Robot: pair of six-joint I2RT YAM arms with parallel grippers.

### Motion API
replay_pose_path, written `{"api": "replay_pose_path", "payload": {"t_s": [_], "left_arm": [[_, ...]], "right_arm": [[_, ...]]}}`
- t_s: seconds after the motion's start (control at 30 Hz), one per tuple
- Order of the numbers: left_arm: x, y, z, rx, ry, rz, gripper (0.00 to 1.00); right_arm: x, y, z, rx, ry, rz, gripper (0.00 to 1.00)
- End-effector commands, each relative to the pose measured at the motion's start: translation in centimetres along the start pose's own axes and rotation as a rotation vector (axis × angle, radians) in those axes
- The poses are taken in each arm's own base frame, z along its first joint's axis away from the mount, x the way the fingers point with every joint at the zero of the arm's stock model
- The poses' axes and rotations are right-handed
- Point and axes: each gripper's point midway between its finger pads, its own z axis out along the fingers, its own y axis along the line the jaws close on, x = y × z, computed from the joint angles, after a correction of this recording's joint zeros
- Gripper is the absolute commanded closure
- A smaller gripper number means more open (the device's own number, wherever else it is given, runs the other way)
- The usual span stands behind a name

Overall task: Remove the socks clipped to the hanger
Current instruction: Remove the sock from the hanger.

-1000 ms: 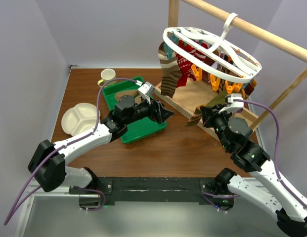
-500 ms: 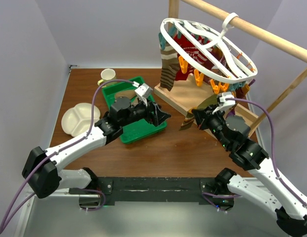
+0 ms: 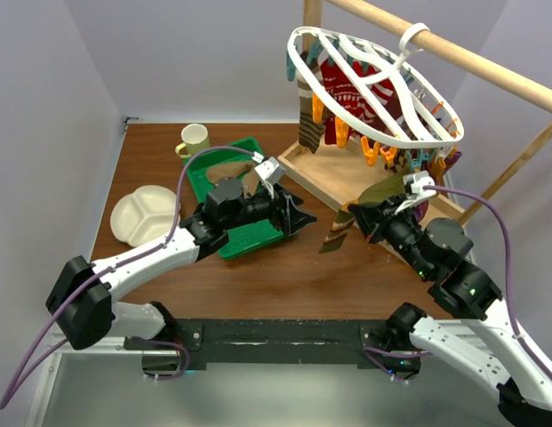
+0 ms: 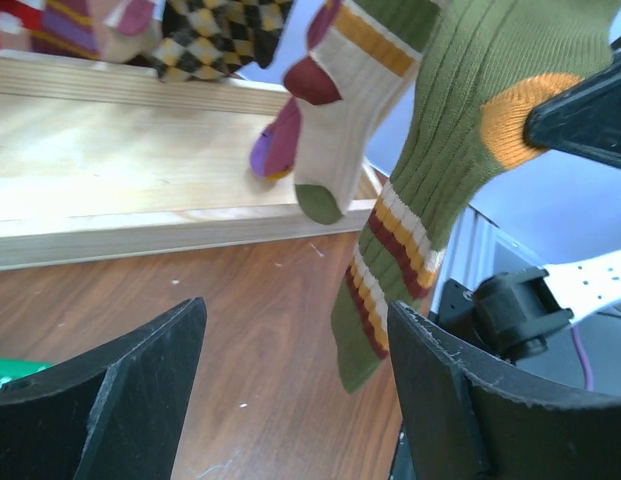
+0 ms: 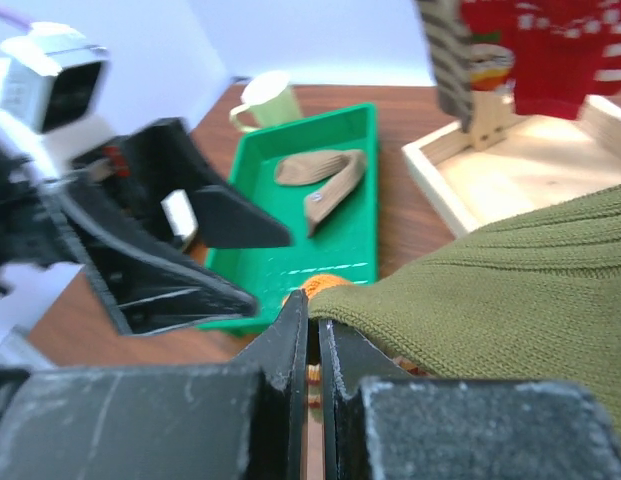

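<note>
The right pincer is clenched on the olive sock right at its orange heel, with ribbed fabric bunching over the fingers. From that grip the sock's long axis runs on a slant: the cuff goes up and back toward the near rim of the hanger, and the striped toe hangs down and leftward above the table, between the two arms. Whether the cuff is free of the hanger I cannot tell, because the wrist hides it. The left pincer stands released, jaws wide, facing the toe just beyond its fingertips. So the right arm has the sock, and the left is nearer its loose end. Further out, the other socks hang under the hanger over the wooden base, well behind. The green tray lies beneath the left arm, and I judge a pull down toward it to be unobstructed
</note>
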Motion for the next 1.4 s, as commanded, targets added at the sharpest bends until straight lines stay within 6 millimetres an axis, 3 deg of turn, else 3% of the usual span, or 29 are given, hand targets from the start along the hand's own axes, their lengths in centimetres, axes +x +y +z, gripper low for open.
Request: {"api": "replay_pose_path", "payload": {"t_s": [0.0, 0.37, 0.67, 0.97, 1.37], "left_arm": [[-0.9, -2.5, 0.6, 0.129, -0.055, 0.020, 0.24], [-2.6, -7.0, 0.2, 0.368, -0.067, 0.106, 0.20], [-1.7, -7.8, 1.0, 0.434, -0.034, 0.105, 0.18], [-1.7, -9.2, 0.3, 0.519, -0.050, 0.082, 0.17], [-1.7, -9.3, 0.7, 0.545, -0.066, 0.087, 0.17]], "right_arm": [[-0.8, 2.9, -1.5, -0.156, 0.033, -0.005, 1.00], [0.0, 5.7, -2.7, -0.318, 0.095, -0.018, 1.00], [0.3, 6.5, -3.2, -0.395, 0.051, -0.012, 1.00], [1.7, 6.5, -2.0, -0.398, 0.072, 0.002, 1.00], [2.5, 6.1, -1.6, -0.391, 0.069, 0.018, 1.00]]}}
